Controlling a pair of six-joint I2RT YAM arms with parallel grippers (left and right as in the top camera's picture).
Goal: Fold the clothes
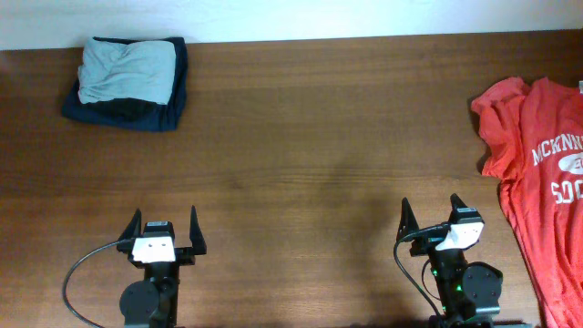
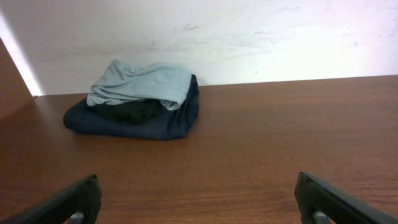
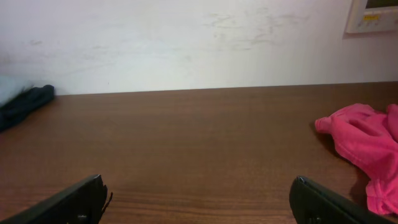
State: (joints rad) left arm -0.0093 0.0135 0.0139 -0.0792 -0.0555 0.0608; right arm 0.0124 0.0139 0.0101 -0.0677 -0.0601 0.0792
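Left tool point(image 1: 165, 220), right tool point(image 1: 431, 208): both jaws wide, holding nothing, at near edge of desk point(image 1: 310, 137). Folded navy-and-grey pile point(image 1: 127, 80) in far left corner, well beyond left tool. Orange-red T-shirt point(image 1: 537, 164) lies just right of right tool, not touching. White lettering shows overhead only. Wall panel point(image 3: 373, 15) shows in right wrist view only.

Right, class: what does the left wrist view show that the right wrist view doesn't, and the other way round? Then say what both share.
Only left wrist: the whole pile, pale cloth on dark, and the open left gripper. Only right wrist: the T-shirt, bunched at right, a wall panel, and the open right gripper. Both: the table, the white wall, and the pile, though the right wrist catches only its edge.
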